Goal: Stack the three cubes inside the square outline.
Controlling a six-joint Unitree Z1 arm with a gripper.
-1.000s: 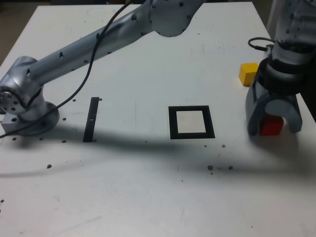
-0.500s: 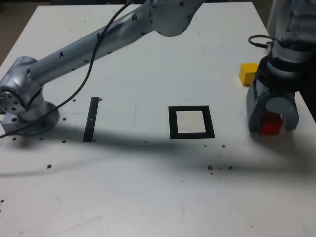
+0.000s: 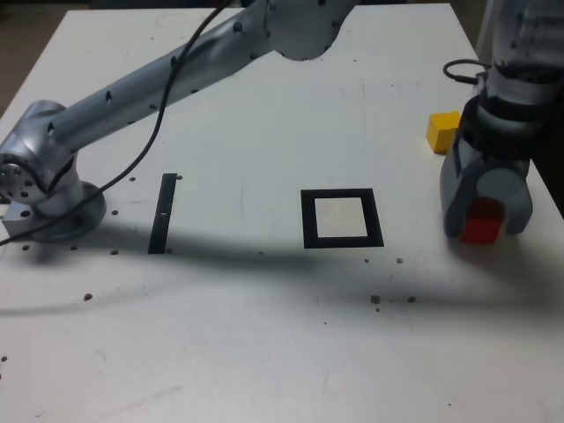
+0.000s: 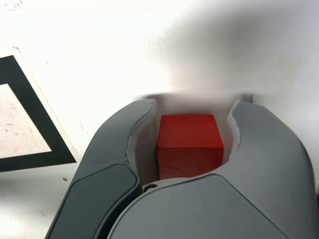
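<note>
Red cube (image 4: 190, 144) held between gripper (image 4: 190, 112) jaws, narrower than before; lift unclear.

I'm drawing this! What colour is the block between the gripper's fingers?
The block is red, clearest in the wrist view.

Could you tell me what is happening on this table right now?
The arm's gripper is down around the red cube, with a finger on either side, apparently about to lift it. The yellow cube sits close by, beyond the gripper in the exterior view. Nothing has been placed in the black square outline, so the stack is not begun. I cannot see a green cube in either view.
</note>
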